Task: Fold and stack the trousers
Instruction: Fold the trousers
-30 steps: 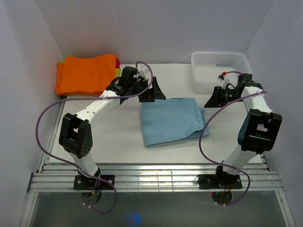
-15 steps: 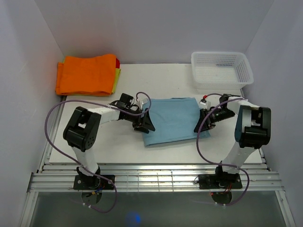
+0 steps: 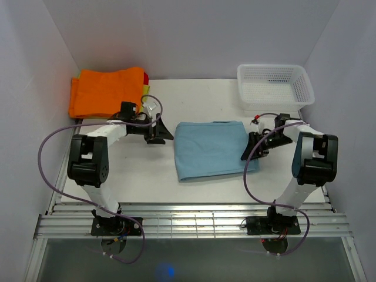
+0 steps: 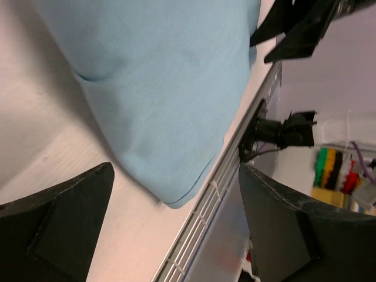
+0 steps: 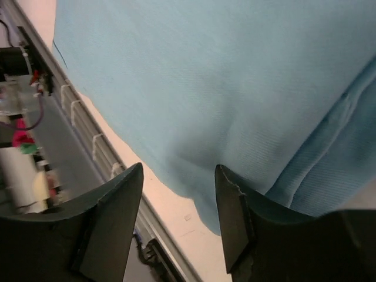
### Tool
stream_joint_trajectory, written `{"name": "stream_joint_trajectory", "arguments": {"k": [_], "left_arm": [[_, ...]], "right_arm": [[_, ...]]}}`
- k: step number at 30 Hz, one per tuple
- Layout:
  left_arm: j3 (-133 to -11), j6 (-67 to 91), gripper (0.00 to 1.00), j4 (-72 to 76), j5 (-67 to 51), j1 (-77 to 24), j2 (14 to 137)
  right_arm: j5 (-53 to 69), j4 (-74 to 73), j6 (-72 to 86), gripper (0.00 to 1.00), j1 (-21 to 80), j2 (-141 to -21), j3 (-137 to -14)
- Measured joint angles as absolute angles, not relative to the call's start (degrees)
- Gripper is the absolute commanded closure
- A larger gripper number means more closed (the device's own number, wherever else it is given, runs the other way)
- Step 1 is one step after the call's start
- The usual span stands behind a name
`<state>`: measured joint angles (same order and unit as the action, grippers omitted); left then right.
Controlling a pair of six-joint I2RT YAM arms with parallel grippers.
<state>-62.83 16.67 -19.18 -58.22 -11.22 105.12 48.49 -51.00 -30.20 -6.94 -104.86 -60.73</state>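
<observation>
At the worktop's (image 3: 200, 100) middle lie the folded sky-blue cloth trousers (image 3: 210, 150); the left gripper (image 3: 160, 134) gapes empty beside them, the right gripper (image 3: 251, 148) spread over their rightward edge. Pinching one layer would likely unfold them.

You get the trousers (image 4: 176, 88) cut off at the top edge in the left wrist view, at top and right in the right wrist one. Under the orange garment (image 3: 106, 93) only slivers of yellow cloth (image 3: 145, 91) and red cloth (image 3: 145, 75) show; beyond the counter (image 4: 135, 235) the coloured clutter (image 4: 335, 170) is blurred
</observation>
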Motion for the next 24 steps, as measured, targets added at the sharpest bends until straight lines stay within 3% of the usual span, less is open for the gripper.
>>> {"name": "stream_joint_trajectory", "arguments": {"k": [5, 11, 18, 24], "left_arm": [[-65.30, 13.72, 0.02, -23.16, -56.86, 1.93, 96.03], [-59.72, 13.91, 0.02, -25.30, -52.99, 16.10, 82.32], [-56.77, 12.32, 0.02, -30.37, -52.56, 21.54, 76.82], [-55.02, 11.35, 0.02, -34.44, -51.42, 21.69, 77.47]], "right_arm": [[43.92, -45.47, -25.78, 0.27, -1.74, -92.77, -66.50], [29.98, -33.98, -21.71, 0.27, 18.81, -83.46, -72.36], [16.91, -28.73, -23.33, 0.26, 45.45, -90.24, -72.20], [9.67, -26.35, -25.08, 0.24, 59.07, -98.19, -72.36]]}}
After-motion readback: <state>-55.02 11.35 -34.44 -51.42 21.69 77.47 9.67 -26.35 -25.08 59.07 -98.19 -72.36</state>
